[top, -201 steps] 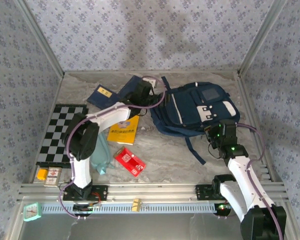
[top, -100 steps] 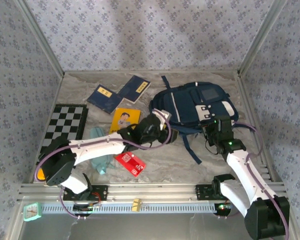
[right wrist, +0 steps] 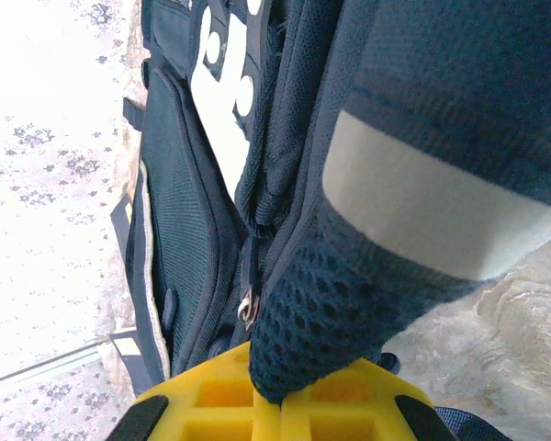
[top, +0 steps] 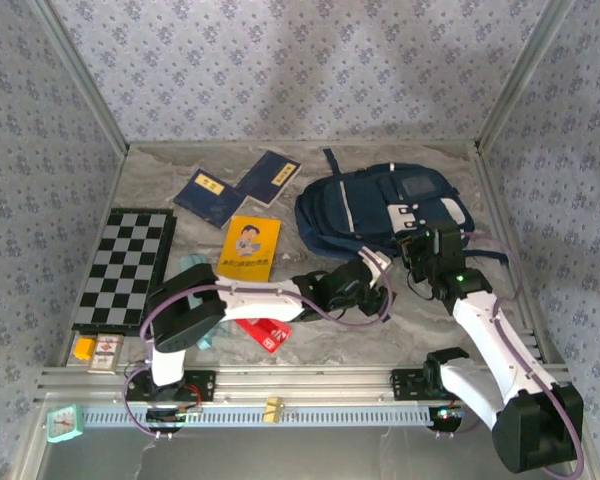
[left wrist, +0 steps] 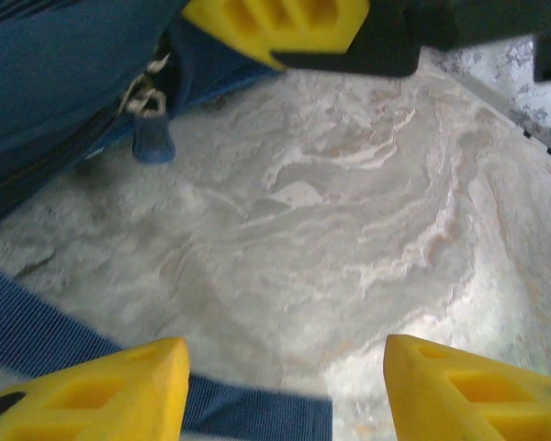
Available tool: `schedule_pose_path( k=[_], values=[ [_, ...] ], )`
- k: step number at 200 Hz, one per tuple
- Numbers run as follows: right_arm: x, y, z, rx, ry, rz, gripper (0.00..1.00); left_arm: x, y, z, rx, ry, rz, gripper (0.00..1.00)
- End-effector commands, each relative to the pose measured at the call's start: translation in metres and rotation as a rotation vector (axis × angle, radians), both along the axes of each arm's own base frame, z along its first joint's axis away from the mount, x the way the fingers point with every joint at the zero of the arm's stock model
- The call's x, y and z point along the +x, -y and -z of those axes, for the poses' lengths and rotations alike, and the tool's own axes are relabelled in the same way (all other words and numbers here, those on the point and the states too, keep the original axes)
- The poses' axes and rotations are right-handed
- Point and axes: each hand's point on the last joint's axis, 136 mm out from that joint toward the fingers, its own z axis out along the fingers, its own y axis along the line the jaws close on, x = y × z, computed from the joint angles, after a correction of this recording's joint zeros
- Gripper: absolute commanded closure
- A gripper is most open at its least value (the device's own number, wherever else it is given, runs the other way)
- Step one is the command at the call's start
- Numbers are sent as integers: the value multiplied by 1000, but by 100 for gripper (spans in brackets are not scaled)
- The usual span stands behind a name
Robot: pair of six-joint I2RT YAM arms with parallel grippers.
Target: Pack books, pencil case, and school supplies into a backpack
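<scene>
The backpack [top: 380, 215] is seemingly being opened: its mesh is clamped by the right end effector [right wrist: 280, 404]; the left end effector [left wrist: 285, 377] (half-open, empty) must be guided onto the zip pull [left wrist: 151, 142].

Navy backpack [top: 365, 205] lying front-up, 2 o'clock. Two navy books [top: 208, 195] side by side, 11 o'clock; yellow book [top: 250, 247] just nearer. Teal pencil case [top: 188, 268], 8 o'clock. Red packet [top: 272, 334], 7 o'clock.

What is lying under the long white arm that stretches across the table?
A red packet pokes out below the left arm, and a pale teal pencil case shows beside its elbow. The arm covers the rest of both.
</scene>
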Motion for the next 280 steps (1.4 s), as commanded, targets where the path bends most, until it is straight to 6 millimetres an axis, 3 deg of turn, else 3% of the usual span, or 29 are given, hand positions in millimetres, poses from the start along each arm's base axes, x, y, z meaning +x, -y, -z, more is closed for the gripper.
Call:
schedule_pose_path(
  k=[1, 65, 110, 172, 280],
  values=[
    [12, -12, -31, 57, 93, -23, 100, 26, 13, -14, -23, 92, -104, 43],
    [12, -18, -27, 66, 81, -42, 100, 71, 14, 10, 54, 132, -331, 50],
    [11, -20, -20, 78, 72, -43, 100, 87, 18, -4, 17, 174, -392, 69],
    [10, -14, -24, 62, 79, -37, 100, 85, 15, -24, -43, 197, -349, 100],
    [14, -1, -34, 35, 92, -64, 100, 77, -20, -34, -90, 112, -262, 100]
  ],
)
